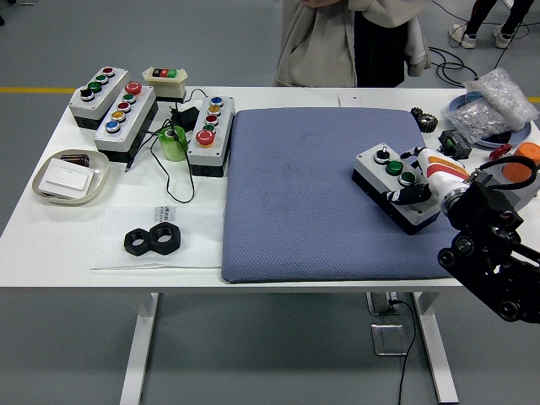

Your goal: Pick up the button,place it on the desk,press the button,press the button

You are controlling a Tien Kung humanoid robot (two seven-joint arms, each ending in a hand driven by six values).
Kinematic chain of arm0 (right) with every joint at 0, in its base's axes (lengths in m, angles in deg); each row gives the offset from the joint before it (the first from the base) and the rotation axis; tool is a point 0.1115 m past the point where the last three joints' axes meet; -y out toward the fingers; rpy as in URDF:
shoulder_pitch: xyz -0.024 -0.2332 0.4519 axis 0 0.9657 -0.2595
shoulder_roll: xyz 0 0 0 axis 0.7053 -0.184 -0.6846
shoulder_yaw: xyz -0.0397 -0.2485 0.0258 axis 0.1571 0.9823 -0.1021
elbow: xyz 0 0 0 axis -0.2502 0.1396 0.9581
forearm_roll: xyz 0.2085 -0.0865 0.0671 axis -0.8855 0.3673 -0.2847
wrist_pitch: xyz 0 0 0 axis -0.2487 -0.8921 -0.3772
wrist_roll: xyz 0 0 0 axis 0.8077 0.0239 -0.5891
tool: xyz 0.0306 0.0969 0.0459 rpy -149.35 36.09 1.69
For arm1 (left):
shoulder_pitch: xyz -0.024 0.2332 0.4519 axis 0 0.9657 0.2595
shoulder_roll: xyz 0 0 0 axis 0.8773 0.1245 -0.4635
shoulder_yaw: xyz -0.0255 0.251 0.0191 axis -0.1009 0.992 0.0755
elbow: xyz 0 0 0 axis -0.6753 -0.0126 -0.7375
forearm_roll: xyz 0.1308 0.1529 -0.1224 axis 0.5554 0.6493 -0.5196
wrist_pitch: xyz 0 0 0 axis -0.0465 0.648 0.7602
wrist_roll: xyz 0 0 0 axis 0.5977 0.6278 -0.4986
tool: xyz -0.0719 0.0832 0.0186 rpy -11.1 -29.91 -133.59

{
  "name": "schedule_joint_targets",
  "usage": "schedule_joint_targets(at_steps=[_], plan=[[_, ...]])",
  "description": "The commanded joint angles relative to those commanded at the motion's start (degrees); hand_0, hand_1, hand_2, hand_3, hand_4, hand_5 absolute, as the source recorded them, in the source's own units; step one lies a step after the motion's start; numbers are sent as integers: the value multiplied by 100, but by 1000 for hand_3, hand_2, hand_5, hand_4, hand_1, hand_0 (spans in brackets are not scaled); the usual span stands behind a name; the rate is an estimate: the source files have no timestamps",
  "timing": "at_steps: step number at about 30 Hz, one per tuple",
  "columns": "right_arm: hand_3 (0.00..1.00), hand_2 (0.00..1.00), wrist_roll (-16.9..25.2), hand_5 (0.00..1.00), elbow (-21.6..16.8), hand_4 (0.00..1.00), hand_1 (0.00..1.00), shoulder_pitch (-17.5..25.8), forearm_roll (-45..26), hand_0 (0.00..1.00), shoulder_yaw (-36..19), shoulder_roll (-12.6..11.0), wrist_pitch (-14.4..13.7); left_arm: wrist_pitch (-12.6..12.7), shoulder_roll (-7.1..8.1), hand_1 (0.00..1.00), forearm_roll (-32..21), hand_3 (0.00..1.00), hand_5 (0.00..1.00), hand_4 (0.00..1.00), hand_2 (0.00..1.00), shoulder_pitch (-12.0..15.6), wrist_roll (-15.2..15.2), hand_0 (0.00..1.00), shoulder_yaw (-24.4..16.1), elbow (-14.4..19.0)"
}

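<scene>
A grey three-button box (384,169), with one black-and-white knob and two green buttons, lies on the right part of the blue mat (295,194). My right hand (419,180) comes in from the lower right and is shut on the box's right end, white fingers over the top and a dark thumb at its front side. Whether the box rests on the mat or is slightly lifted I cannot tell. The left arm is out of view.
Three more button boxes (126,116) and a small cream one (165,78) stand at the back left, beside a green roll (174,143) with cables. A tray (42,181), two black nuts (153,240), a plastic bag (494,105) and an orange object (530,153) also lie around. A person (354,42) stands at the far side.
</scene>
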Motion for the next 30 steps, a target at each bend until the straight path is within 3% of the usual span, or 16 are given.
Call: schedule_joint_targets(at_steps=[4, 8, 16, 23, 30], plan=[[691, 475, 550, 191, -287, 851, 383, -100, 128, 439, 415, -252, 433, 2, 0, 665, -20, 800, 998, 730, 769, -8, 1, 689, 11, 0], [696, 476, 1048, 185, -457, 848, 393, -196, 405, 449, 693, -397, 612, 5, -1, 665, -28, 799, 998, 729, 769, -6, 3, 689, 14, 0], [688, 469, 2363, 178, -476, 845, 389, -408, 722, 448, 1027, -589, 481, 10, 0, 666, -63, 799, 998, 728, 768, -11, 15, 687, 38, 2], [684, 467, 3453, 166, -200, 837, 394, -620, 366, 451, 1205, -608, 387, 13, -4, 665, -76, 802, 998, 727, 768, -20, 10, 687, 45, 7], [698, 483, 3845, 159, -7, 836, 416, -820, 269, 484, 1491, -620, 450, 17, -9, 666, -86, 800, 998, 726, 768, -21, 5, 688, 47, 10]])
